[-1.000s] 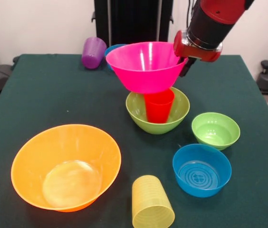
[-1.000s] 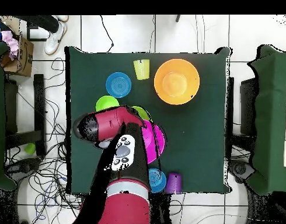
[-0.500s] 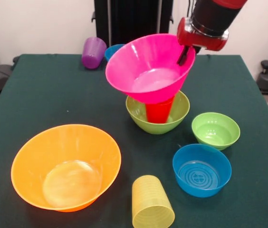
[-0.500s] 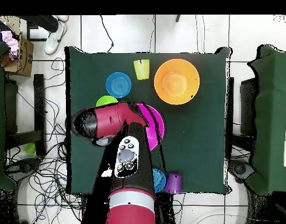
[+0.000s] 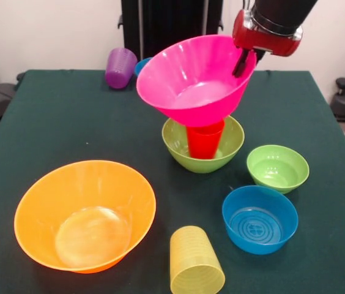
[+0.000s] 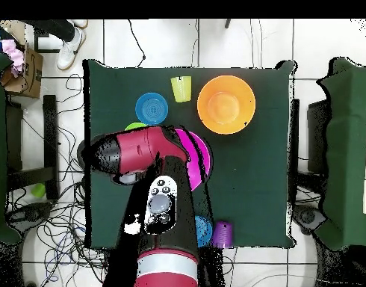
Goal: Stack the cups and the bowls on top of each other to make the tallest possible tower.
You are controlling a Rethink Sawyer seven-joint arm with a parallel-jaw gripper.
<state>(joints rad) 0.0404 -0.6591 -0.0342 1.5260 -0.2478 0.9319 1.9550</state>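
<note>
Gripper [image 5: 244,61] pinches the right rim of the hot pink bowl [image 5: 191,82], one finger inside the wall, the other presumably outside; jaws closed down to the wall's thickness. Bowl hangs tilted, mouth tipped toward the front camera, its base just over the bright red cup [image 5: 205,138]. Can't tell whether base and cup rim touch or sit just apart.

Red cup stands upright inside the medium lime green bowl [image 5: 203,147], mid-table. That's the tower so far: two pieces seated, pink bowl in the air above.

Loose pieces:
- large orange bowl [image 5: 85,214], near corner, upright
- ribbed yellow cup [image 5: 195,261], on its side by the near edge
- blue bowl [image 5: 260,218] and small lime green bowl [image 5: 278,168], just beside each other, beside the tower
- purple cup [image 5: 120,67], on its side at the far edge, second blue bowl [image 5: 143,64] mostly hidden behind the pink one

Overhead adds little: arm covers the tower, only a pink crescent [image 6: 199,153] shows.

Step in hand, as I read it: pink bowl is being positioned over the red cup.

When placing it: level the bowl first, centre its base over the cup mouth, lower straight, then release. Wide bowl on a narrow cup is a poor seat. Releasing while tilted probably tips it off, maybe takes the cup with it.
</note>
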